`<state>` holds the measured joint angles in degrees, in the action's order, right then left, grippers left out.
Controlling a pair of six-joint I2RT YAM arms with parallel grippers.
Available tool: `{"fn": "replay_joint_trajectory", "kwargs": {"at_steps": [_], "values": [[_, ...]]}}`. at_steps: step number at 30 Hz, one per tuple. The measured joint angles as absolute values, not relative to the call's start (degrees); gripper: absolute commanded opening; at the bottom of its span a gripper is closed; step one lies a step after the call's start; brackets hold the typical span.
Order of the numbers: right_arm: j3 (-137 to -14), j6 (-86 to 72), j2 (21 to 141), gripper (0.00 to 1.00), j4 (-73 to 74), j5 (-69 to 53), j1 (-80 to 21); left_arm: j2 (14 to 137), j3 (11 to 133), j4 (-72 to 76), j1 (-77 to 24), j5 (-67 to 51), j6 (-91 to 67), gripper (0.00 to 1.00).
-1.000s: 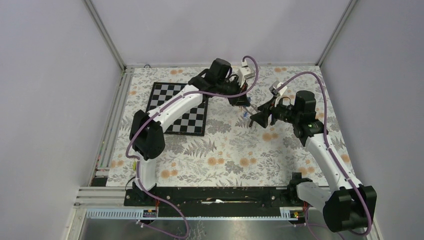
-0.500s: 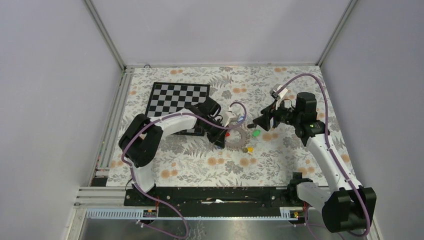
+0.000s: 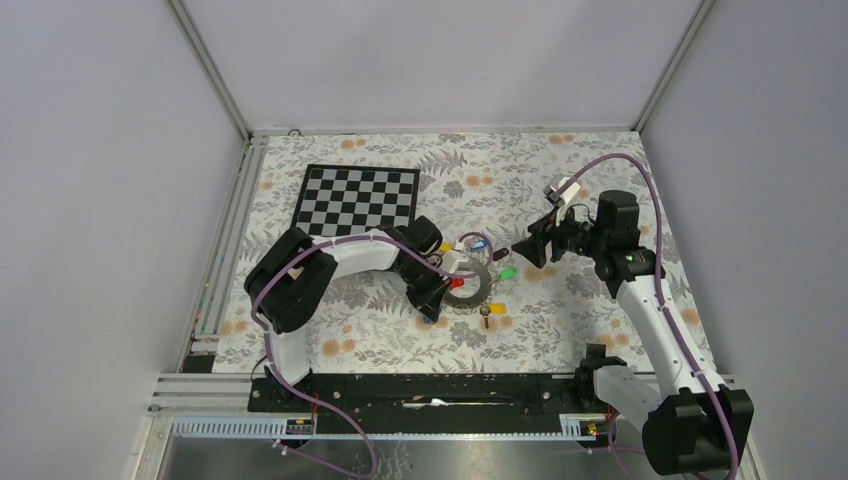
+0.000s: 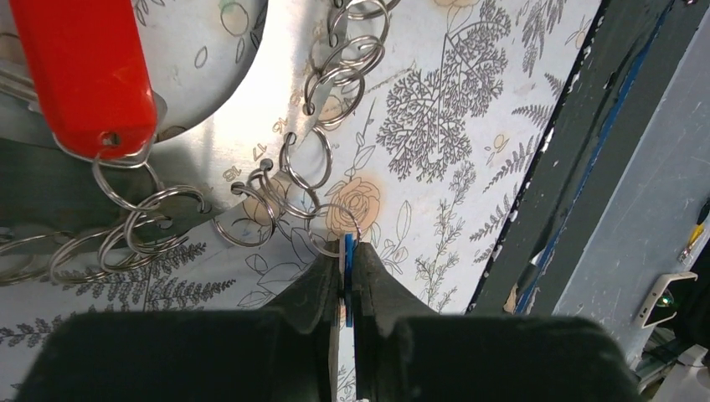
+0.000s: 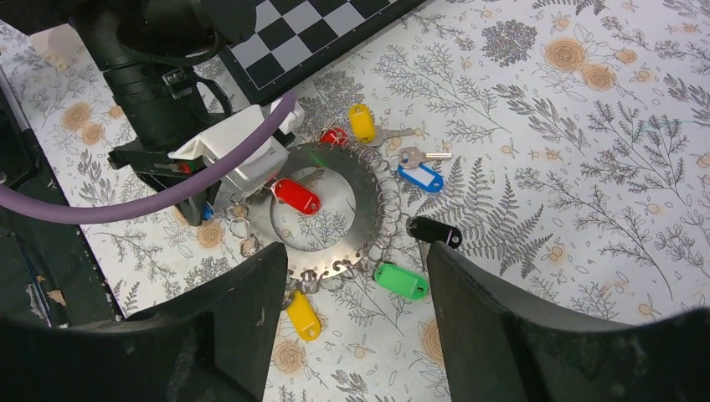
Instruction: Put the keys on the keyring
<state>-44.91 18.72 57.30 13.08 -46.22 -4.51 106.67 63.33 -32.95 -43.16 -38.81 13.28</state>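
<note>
1. Left gripper (image 4: 347, 280): jaws clenched on a blue key (image 4: 347, 251), held edge-on at the left rim of the keyring (image 5: 368, 201). The key's long axis points at the rim, and its tip meets a small split ring (image 4: 333, 228) there.
2. Keyring lies flat on the table (image 5: 586, 167). Red key (image 5: 297, 195) rests across its central hole. Green key (image 5: 400, 280) and black key (image 5: 434, 231) sit at its right rim; attached or loose, cannot tell.
3. Right gripper (image 5: 347, 251): jaws released, empty, hovering off to the right of the keyring.
4. Judgement: left arm is nearer. Threading depends on lining the key's hole up with that split ring.
</note>
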Motion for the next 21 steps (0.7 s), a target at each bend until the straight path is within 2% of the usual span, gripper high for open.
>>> {"fn": "replay_joint_trajectory", "kwargs": {"at_steps": [6, 8, 11, 15, 19, 21], "values": [[-44.3, 19.2, 57.3, 0.7, 13.5, -46.1, -4.4, 106.9, 62.8, -35.1, -43.2, -38.9, 14.4, 0.29], [-44.3, 19.3, 57.3, 0.7, 13.5, -46.0, -4.4, 106.8, 62.8, -35.7, -43.2, -39.2, 14.7, 0.42], [-44.1, 19.4, 57.2, 0.7, 13.5, -46.0, -4.4, 105.8, 62.8, -36.9, -43.3, -39.6, 15.0, 0.69], [-44.0, 19.5, 56.9, 0.72, 13.5, -45.9, -4.4, 102.6, 62.5, -38.1, -43.7, -37.0, 16.5, 0.97], [-44.0, 19.5, 56.5, 0.78, 13.5, -45.4, -4.3, 99.9, 62.2, -38.5, -42.8, -31.6, 18.6, 0.99], [-44.0, 19.5, 56.4, 0.87, 13.5, -44.6, -4.3, 98.3, 62.1, -38.7, -42.0, -29.1, 19.5, 0.99]]}}
